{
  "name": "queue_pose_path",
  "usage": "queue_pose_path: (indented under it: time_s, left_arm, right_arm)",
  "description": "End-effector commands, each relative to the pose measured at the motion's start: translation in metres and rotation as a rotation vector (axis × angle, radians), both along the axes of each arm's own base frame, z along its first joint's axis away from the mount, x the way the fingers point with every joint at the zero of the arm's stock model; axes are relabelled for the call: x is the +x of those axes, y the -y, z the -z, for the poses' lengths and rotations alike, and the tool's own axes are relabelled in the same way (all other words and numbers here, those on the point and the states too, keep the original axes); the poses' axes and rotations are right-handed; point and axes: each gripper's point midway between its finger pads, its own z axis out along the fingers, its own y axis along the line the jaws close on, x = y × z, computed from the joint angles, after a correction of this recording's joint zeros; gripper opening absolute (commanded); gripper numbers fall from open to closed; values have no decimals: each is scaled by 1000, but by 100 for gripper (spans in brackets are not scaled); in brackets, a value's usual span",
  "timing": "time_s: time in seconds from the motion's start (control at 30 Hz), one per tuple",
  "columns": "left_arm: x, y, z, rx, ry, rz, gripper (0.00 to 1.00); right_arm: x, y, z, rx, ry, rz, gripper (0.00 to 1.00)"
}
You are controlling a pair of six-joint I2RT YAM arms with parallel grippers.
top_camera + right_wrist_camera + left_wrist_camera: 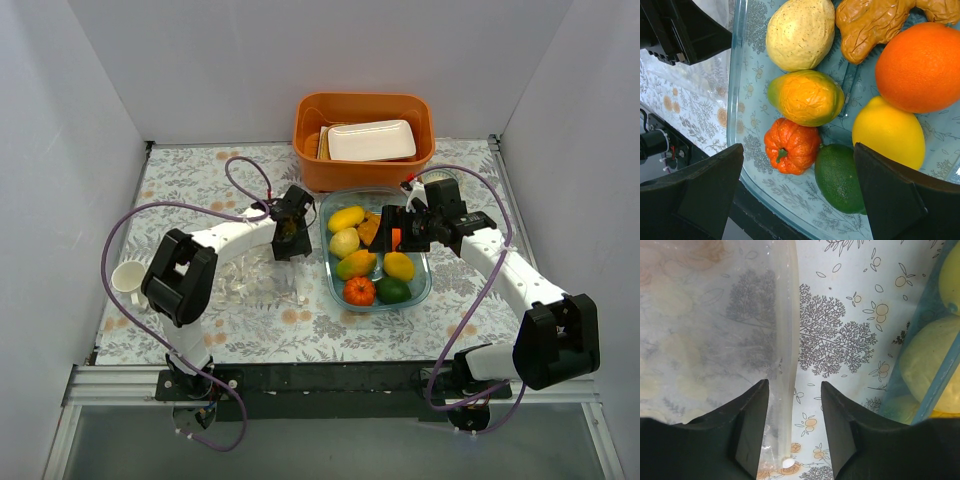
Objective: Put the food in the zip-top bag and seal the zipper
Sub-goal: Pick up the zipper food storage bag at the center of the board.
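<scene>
The food lies in a clear blue dish [428,282]: a pale yellow piece [800,32], a brown ginger root [870,25], an orange [922,65], a lemon [887,132], a yellow-green mango [807,97], an orange pumpkin [791,146] and a lime [840,177]. My right gripper [799,150] hangs open and empty above the pumpkin and lime. The zip-top bag [255,282] lies flat left of the dish. Its zipper [785,340] runs between the parted jaws of my left gripper [793,385], close to the left finger [752,425], not pinched.
An orange bin [310,150] holding a white tray [372,140] stands behind the dish. A white cup [125,275] sits at the far left beside the left arm. White walls close in the flowered tablecloth on three sides. The dish's blue wall [935,390] is just right of my left gripper.
</scene>
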Motion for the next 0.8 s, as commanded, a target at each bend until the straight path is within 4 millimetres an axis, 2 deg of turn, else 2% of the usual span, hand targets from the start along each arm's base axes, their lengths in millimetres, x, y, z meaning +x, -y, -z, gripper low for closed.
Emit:
queue_pose_path:
  time_s: [0.0, 0.23, 0.43, 0.6, 0.67, 0.77]
  left_arm:
    - [-1, -3, 4, 57, 16, 6, 42]
    - [-7, -7, 10, 95, -2, 3, 30]
    - [-6, -8, 8, 109, -2, 12, 9]
    - [-6, -6, 2, 99, 4, 22, 0]
    - [-5, -4, -4, 88, 13, 21, 0]
    - [-1, 5, -30, 25, 56, 40, 0]
  right_arm:
    - [3, -5, -10, 27, 29, -12, 98]
    - [1, -3, -8, 15, 29, -16, 98]
    - [1, -3, -6, 16, 26, -16, 98]
    - [0, -3, -6, 16, 24, -15, 98]
    - [0, -3, -6, 17, 26, -17, 98]
    - [0, -7, -11, 43, 32, -26, 98]
